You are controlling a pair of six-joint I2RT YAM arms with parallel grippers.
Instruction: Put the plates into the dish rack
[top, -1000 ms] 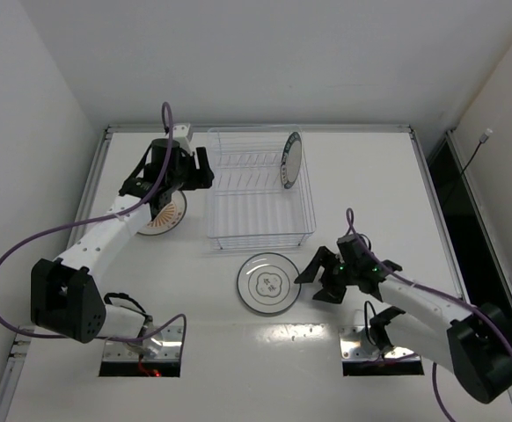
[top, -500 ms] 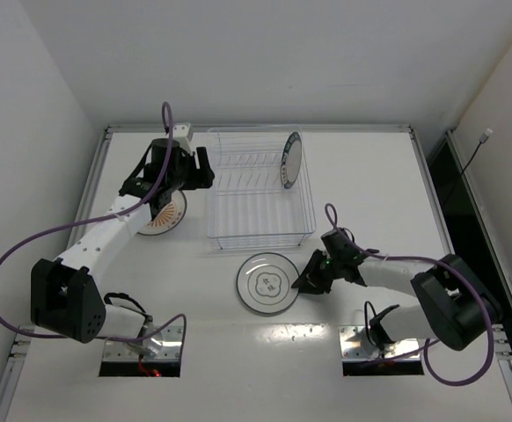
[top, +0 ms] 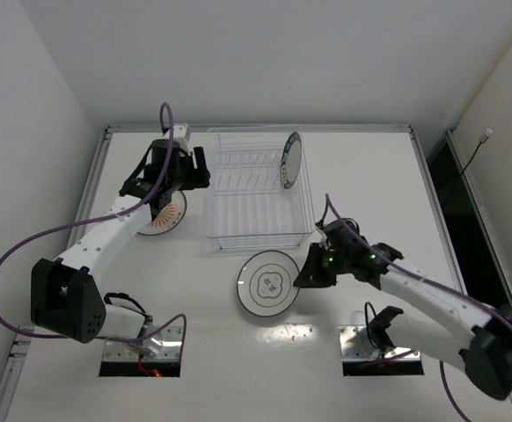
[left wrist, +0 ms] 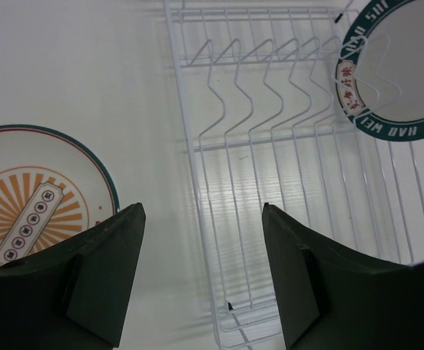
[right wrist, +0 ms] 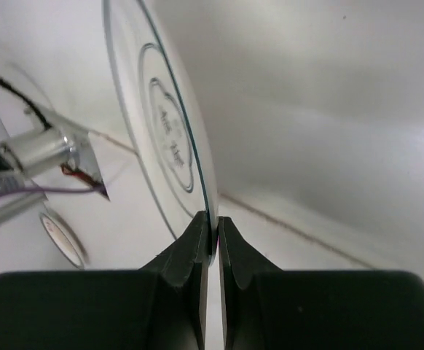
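Observation:
A white plate with grey rings and a centre motif is near the rack's front edge, and my right gripper is shut on its right rim. The wire dish rack holds a dark-banded plate upright at its back right. An orange-striped plate lies flat on the table left of the rack. My left gripper hovers open over the rack's left edge, next to that plate, holding nothing.
White walls close in the table at the back and both sides. Two square floor openings sit at the near edge by the arm bases. Purple cables trail from both arms.
My right gripper moved left to the grey-ringed plate and shut on its right rim; the plate has shifted slightly. The left arm has stayed still.

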